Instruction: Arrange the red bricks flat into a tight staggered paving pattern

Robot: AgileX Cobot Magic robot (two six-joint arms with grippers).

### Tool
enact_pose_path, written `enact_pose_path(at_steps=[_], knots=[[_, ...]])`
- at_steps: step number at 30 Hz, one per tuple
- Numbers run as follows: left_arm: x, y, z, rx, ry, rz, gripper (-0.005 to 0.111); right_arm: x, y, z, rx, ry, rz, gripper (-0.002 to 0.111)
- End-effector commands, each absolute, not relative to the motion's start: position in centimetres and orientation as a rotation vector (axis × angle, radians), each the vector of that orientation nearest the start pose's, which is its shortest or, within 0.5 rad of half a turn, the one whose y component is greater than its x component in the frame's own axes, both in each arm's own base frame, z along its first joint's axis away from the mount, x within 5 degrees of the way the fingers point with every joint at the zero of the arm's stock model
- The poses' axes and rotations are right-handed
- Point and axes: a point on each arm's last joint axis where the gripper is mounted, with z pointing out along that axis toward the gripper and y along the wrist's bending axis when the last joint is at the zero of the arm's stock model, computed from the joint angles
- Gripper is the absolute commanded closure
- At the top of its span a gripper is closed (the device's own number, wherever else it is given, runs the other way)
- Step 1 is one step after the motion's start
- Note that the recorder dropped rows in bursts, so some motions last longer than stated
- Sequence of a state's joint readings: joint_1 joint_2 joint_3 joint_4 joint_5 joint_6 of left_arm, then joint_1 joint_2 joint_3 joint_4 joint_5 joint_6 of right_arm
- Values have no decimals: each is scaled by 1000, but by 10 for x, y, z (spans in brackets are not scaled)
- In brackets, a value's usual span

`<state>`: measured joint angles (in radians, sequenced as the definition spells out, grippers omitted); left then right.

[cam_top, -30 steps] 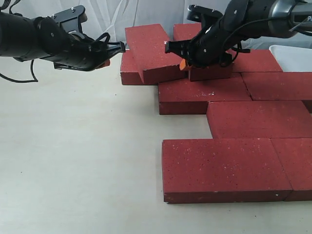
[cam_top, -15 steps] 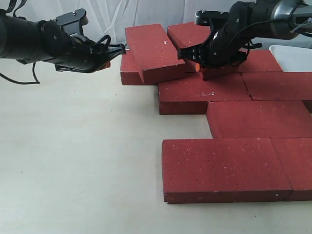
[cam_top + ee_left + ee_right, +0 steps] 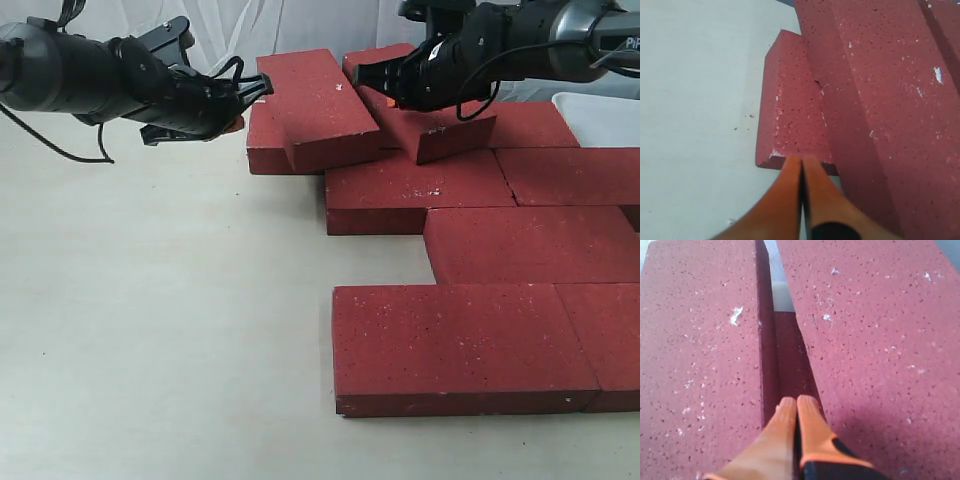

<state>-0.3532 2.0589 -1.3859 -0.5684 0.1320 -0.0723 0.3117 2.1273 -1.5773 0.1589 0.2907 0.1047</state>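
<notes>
Shoving the back row | both my finger pairs pinched shut, empty | right gripper (image 3: 796,404) just swung back brick (image 3: 432,125) crooked | left gripper (image 3: 802,166) crept up to propped brick (image 3: 315,100) | nothing's tight yet lol

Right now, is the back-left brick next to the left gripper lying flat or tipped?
Tipped. The brick rests partly on top of a lower brick, and its top face slopes instead of lying level like the paved rows.
</notes>
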Motion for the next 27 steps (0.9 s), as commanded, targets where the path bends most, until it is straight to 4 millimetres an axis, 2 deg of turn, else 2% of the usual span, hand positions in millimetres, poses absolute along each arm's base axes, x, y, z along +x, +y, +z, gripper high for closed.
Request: enact_pose_path(at_steps=[1, 7, 11, 17, 27], knots=[[437, -170, 168, -295, 2358, -615, 107, 462, 152, 176, -86, 2361, 329, 109], [438, -170, 155, -300, 2380, -599, 107, 462, 154, 168, -143, 2365, 310, 109], [438, -174, 143, -320, 2403, -606, 107, 458, 167, 169, -271, 2336, 284, 109], [439, -181, 145, -307, 2359, -603, 107, 455, 182, 163, -333, 2331, 285, 109], [440, -181, 146, -299, 2338, -594, 107, 458, 180, 158, -323, 2330, 281, 109]])
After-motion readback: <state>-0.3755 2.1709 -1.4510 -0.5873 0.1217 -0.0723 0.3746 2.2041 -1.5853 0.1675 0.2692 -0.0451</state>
